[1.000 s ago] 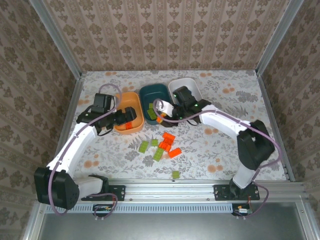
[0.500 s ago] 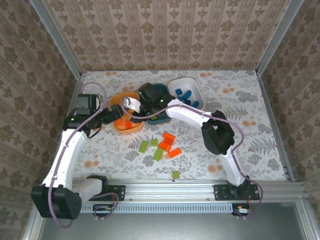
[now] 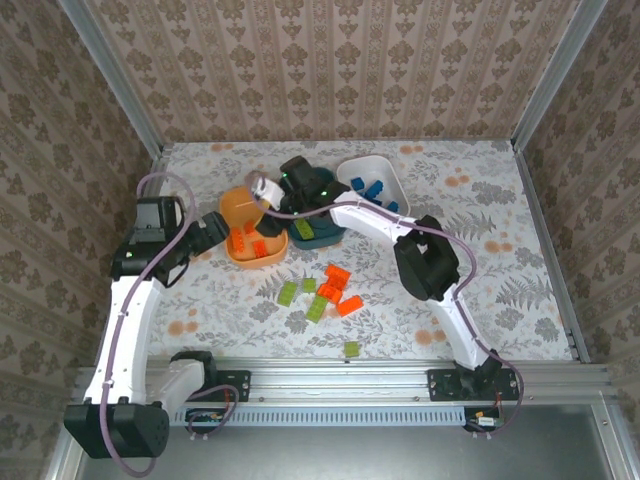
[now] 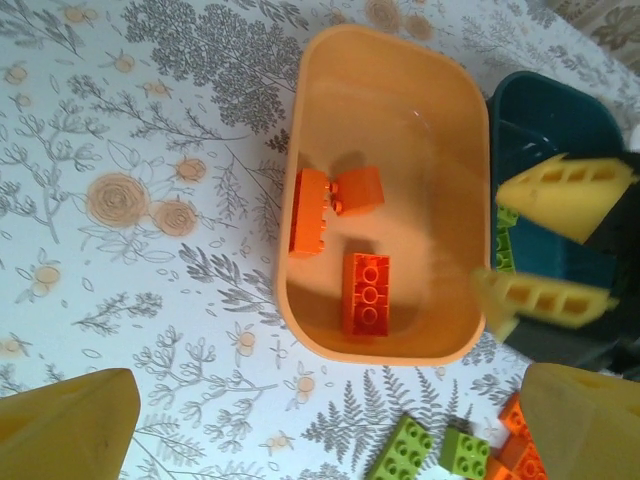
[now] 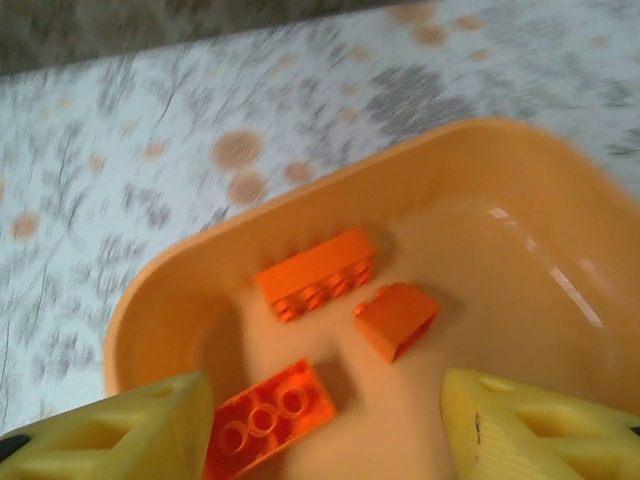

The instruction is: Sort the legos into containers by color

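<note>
The orange dish [image 3: 236, 206] holds three orange legos [image 5: 318, 272] [image 5: 397, 318] [image 5: 268, 418]. My right gripper [image 5: 325, 430] hangs open just above them, touching none, and it also shows over the dish's far right end [image 3: 263, 192]. My left gripper [image 4: 320, 440] stands wide open with nothing in it, over the table left of the orange dish [image 4: 455, 190]. The dark teal dish [image 3: 322, 236] holds green legos [image 3: 303, 230]. Blue legos [image 3: 370, 188] lie in the white dish [image 3: 350, 168]. Loose orange legos [image 3: 336, 284] and green legos [image 3: 314, 308] sit mid-table.
One green brick [image 3: 352, 348] lies alone near the front rail. Two green bricks [image 4: 405, 450] sit just below the orange dish. Patterned walls and metal posts close in the table's back and sides.
My right gripper swung from the teal dish over to the orange dish and opened; the orange brick it carried now lies in that dish. My left arm drew back to the left.
</note>
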Tool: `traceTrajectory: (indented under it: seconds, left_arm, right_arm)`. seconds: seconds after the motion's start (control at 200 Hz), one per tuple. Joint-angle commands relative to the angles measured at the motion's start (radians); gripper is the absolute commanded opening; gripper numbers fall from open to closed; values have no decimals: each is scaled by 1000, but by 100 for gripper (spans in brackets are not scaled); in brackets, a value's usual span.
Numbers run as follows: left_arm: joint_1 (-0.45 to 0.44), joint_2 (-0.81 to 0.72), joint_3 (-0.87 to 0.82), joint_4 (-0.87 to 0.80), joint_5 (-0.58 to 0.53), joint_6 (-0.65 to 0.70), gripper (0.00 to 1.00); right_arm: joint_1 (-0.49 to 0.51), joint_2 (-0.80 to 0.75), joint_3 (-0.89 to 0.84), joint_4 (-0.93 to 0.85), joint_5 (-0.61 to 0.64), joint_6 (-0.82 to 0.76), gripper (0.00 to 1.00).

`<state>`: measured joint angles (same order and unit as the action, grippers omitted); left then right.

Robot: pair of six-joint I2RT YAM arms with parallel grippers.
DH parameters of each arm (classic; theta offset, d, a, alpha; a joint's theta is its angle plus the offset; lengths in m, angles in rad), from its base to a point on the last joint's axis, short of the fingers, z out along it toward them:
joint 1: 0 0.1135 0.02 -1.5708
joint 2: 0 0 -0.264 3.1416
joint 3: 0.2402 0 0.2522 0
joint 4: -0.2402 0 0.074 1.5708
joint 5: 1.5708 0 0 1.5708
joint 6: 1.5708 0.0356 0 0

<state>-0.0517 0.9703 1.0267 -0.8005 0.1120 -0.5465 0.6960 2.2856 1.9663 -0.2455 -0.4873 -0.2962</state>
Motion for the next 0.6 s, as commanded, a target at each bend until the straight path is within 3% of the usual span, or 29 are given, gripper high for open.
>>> traceTrajectory:
  seconds: [0.0,0.16,0.315,0.415,0.515,0.595]
  left_arm:
    - [-7,22,-22,39,49,-90,100]
    - [-82,156,38,41,109,-30,100]
    - [-226,318,141,-3,132,157,100]
    - [-313,358,128,10,138,254,100]
    - [-388,364,74,49,105,285,100]
    - [-397,371,46,70,92,243,100]
  right_arm:
    - [-83,-131,-82,186,-42,246,63]
    - [-156,-246,-184,150,26,327,68]
    - [-174,-359,-261,-37,92,295,70]
    - [-186,-488,-400,-122,111,314,69]
    - [-177,-661,-608,-147,96,237,69]
    - [-133,-801,-774,-217,48,62,70]
